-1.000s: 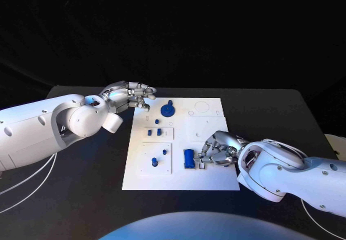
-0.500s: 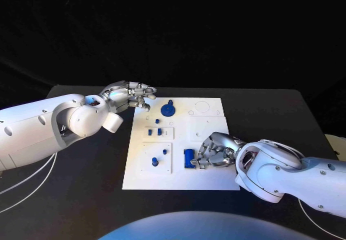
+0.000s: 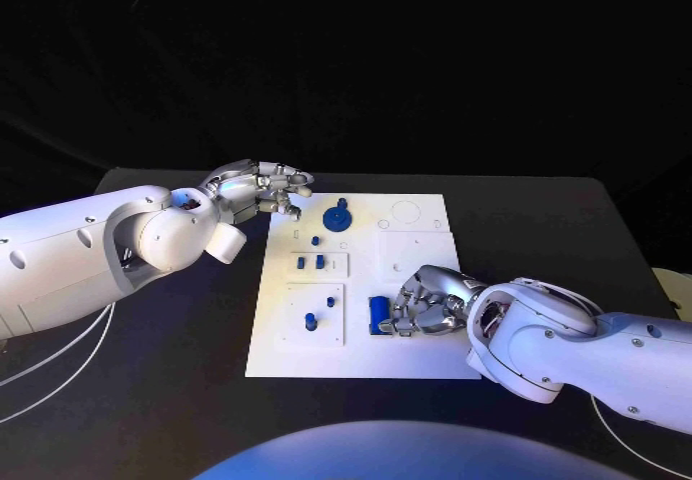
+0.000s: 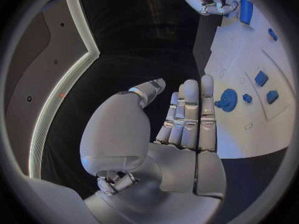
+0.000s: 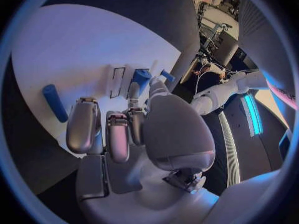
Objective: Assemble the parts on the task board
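White board [image 3: 418,355] lies in the middle of the black table [image 3: 548,220], with small blue parts spread over it. A round blue disc [image 3: 336,218] sits near the board's far edge. Two small blue blocks [image 3: 310,263] stand side by side in a raised square panel nearer the middle, and a tiny blue peg [image 3: 316,241] lies between that panel and the disc. Two small oval pieces [image 3: 319,311] rest in a second panel nearer the robot.

The right robot hand [image 3: 421,305] is over the near part of the board with its fingers curled down beside a blue cylinder [image 3: 378,314] that lies flat on the board. In the head view the fingertips are at the cylinder, but whether they actually grip it cannot be told; in the right wrist view the cylinder [image 5: 54,102] lies on the board apart from the curled fingers [image 5: 83,124].

The left robot hand [image 3: 263,190] hovers at the board's far left corner, just beside the disc, holding nothing. In the left wrist view its fingers [image 4: 190,114] are stretched out side by side, the thumb set apart from them.
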You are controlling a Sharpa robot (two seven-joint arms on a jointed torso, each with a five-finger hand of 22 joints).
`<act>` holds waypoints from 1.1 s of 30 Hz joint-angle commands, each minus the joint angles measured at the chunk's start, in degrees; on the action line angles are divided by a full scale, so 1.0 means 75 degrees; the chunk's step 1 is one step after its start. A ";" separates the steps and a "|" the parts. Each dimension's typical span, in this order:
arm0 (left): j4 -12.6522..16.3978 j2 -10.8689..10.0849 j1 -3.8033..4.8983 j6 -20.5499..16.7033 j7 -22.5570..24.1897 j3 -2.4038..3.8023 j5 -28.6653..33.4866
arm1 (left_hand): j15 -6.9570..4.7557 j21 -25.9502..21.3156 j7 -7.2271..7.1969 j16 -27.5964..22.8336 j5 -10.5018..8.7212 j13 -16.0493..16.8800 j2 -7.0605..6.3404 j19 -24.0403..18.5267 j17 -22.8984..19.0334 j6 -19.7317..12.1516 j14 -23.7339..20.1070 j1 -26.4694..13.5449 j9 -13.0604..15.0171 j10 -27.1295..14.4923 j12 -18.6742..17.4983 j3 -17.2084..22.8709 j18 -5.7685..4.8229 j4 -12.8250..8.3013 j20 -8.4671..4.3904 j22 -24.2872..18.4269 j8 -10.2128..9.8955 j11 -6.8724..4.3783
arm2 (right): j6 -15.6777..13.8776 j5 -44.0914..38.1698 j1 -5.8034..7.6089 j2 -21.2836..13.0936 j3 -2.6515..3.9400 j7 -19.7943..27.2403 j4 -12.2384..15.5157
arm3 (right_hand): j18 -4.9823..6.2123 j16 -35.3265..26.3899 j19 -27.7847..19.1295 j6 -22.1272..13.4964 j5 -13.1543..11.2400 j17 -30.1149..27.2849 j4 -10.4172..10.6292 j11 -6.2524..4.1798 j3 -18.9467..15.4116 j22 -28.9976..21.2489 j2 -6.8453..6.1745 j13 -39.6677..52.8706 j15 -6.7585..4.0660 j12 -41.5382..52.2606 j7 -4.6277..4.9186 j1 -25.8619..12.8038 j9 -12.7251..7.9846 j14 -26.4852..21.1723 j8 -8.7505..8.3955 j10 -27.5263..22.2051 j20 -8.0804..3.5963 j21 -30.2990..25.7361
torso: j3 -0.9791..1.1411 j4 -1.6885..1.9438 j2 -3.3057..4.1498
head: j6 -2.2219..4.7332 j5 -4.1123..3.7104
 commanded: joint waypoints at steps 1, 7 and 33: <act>0.0020 0.0006 0.0003 0.0113 0.0034 0.0005 0.0053 | 0.0036 -0.0025 -0.0008 -0.0021 0.0022 -0.0007 -0.0003 0.0056 -0.0007 -0.0067 -0.0041 -0.0049 0.0013 -0.0062 0.0026 -0.0012 0.0078 0.0034 -0.0002 -0.0006 0.0026 -0.0004 | 0.0200 -0.0035 -0.0014 0.0024 -0.0003 0.0050 -0.0020 | -0.0125 0.0039 0.0116 0.0031 -0.0019 0.1820 0.0011 -0.0025 -0.0038 0.1171 0.0004 0.0633 -0.0060 0.0045 -0.0024 0.0100 0.0011 0.0757 0.0026 0.0055 -0.0042 0.0034 | 0.0003 -0.0002 -0.0004 | -0.0008 0.0009; 0.0018 0.0005 0.0003 0.0113 0.0033 0.0005 0.0052 | 0.0036 -0.0025 -0.0008 -0.0021 0.0022 -0.0007 -0.0003 0.0056 -0.0007 -0.0067 -0.0041 -0.0049 0.0013 -0.0062 0.0026 -0.0012 0.0078 0.0034 -0.0002 -0.0006 0.0026 -0.0004 | 0.0241 -0.0049 -0.0019 0.0035 -0.0003 0.0037 -0.0034 | -0.0125 0.0038 0.0116 0.0031 -0.0019 0.1818 0.0009 -0.0026 -0.0039 0.1171 0.0001 0.0642 -0.0062 0.0054 -0.0026 0.0121 0.0015 0.0757 0.0025 0.0060 -0.0043 0.0031 | 0.0004 -0.0008 -0.0003 | -0.0010 0.0010; 0.0027 -0.0023 0.0003 0.0100 0.0027 0.0005 0.0048 | 0.0036 -0.0025 -0.0008 -0.0021 0.0022 -0.0007 -0.0003 0.0056 -0.0007 -0.0067 -0.0041 -0.0049 0.0013 -0.0062 0.0026 -0.0012 0.0078 0.0034 -0.0002 -0.0006 0.0026 -0.0004 | -0.0251 -0.0341 0.0008 -0.0122 0.0006 -0.0056 -0.0023 | -0.0122 0.0039 0.0115 0.0043 0.0014 0.1821 0.0036 -0.0036 -0.0032 0.1174 0.0081 0.0636 -0.0074 0.0043 -0.0032 0.0227 0.0043 0.0757 0.0010 0.0057 -0.0056 0.0016 | -0.0002 -0.0013 -0.0008 | -0.0008 0.0022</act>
